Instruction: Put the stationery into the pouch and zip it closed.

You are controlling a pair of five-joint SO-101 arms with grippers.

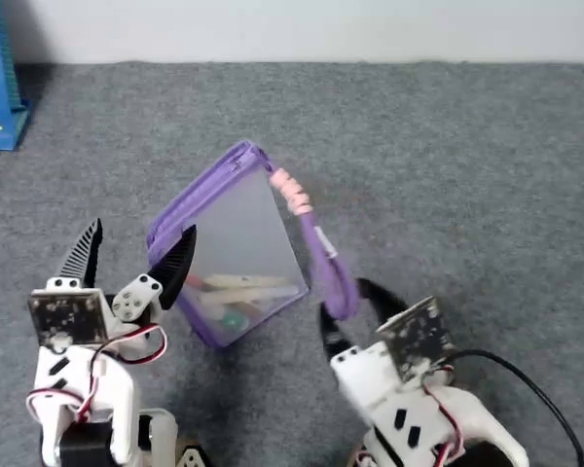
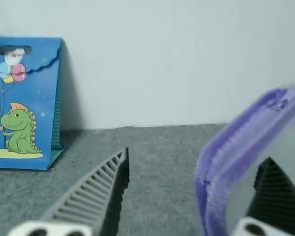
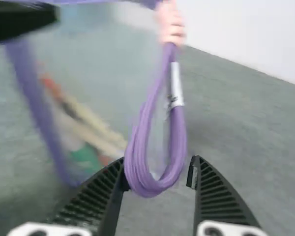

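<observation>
Stationery [image 1: 241, 288] is already lying inside the pouch [image 1: 236, 229], which is tilted in the air; zip prob. still needing closing. We're holding left gripper [image 1: 143, 232] fingers apart at the pouch edge, right gripper [image 3: 157, 161] fingers apart round the strap [image 3: 140, 172].

Overhead and close wrist views of pouch [image 1: 238, 255]

Soft, even light, bright white wall [image 2: 187, 59], dim shadow beside the blue bag [image 2: 24, 103]
</observation>
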